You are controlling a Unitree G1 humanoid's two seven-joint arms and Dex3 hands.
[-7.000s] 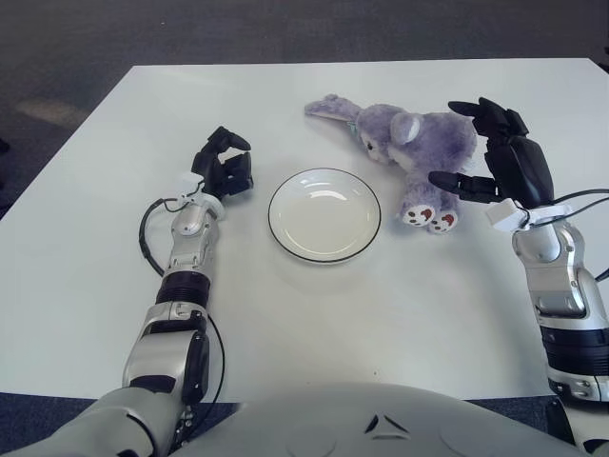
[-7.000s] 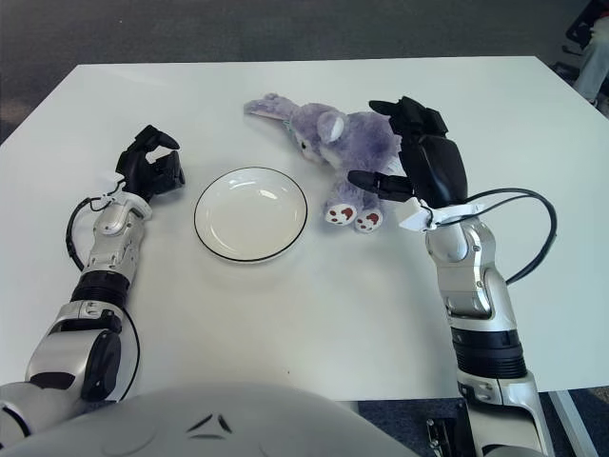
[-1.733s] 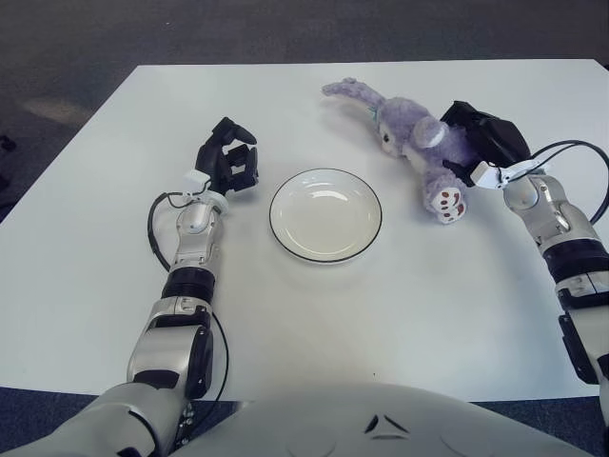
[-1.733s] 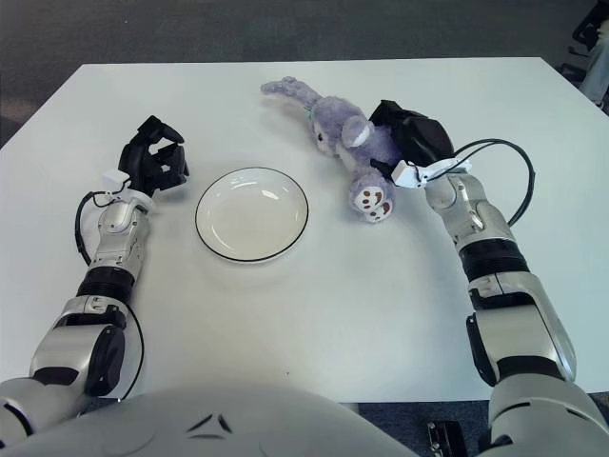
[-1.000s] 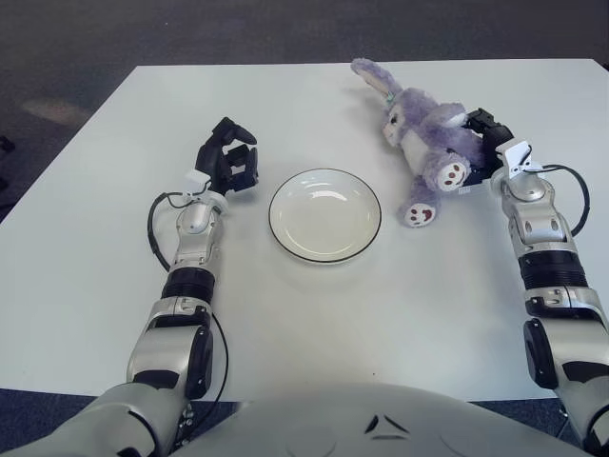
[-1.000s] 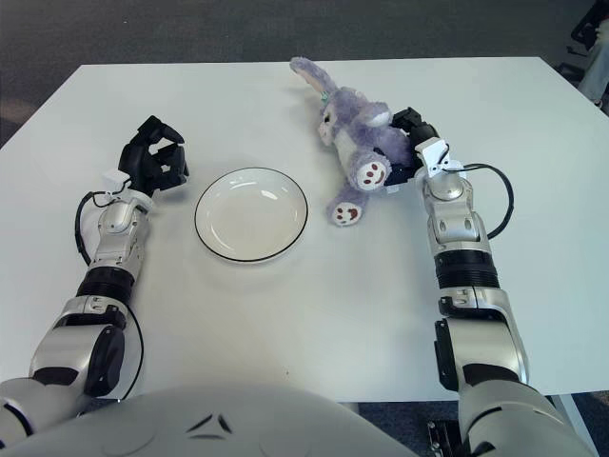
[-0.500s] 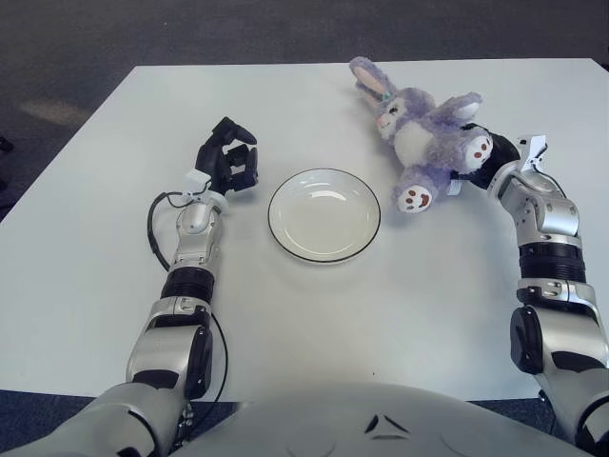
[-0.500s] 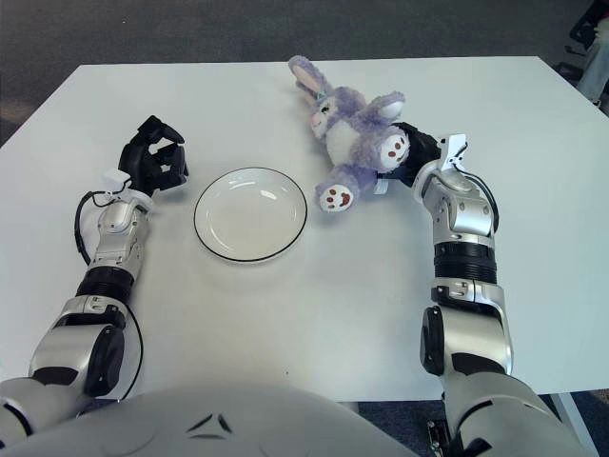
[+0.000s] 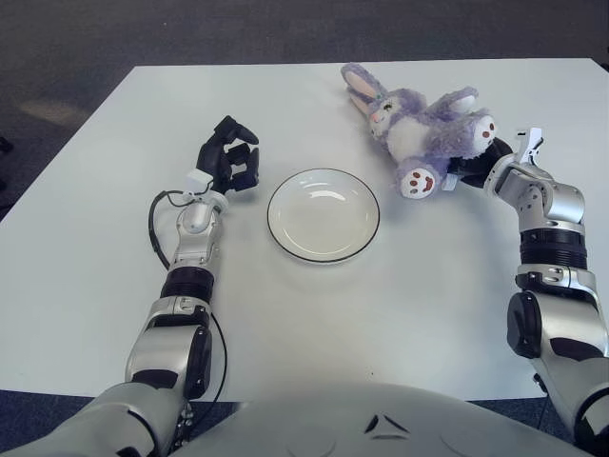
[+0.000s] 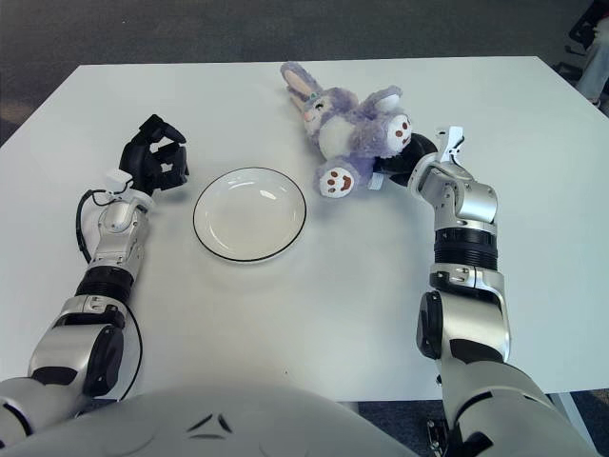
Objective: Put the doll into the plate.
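A white counter (image 9: 381,314) over dark carpet. The right hand (image 9: 481,164), fingers clasping the purple doll (image 9: 419,133) from beneath, holds it just right of the plate (image 9: 324,215); the plate lies leftward.

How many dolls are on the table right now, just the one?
1. The purple bunny doll lies belly-up to the right of the plate, with the right hand under its far side. The left hand shows left of the plate. No other doll shows.

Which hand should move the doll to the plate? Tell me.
Right. The right hand already grips the doll just right of the plate. The left hand is curled, holding nothing, on the plate's left side.
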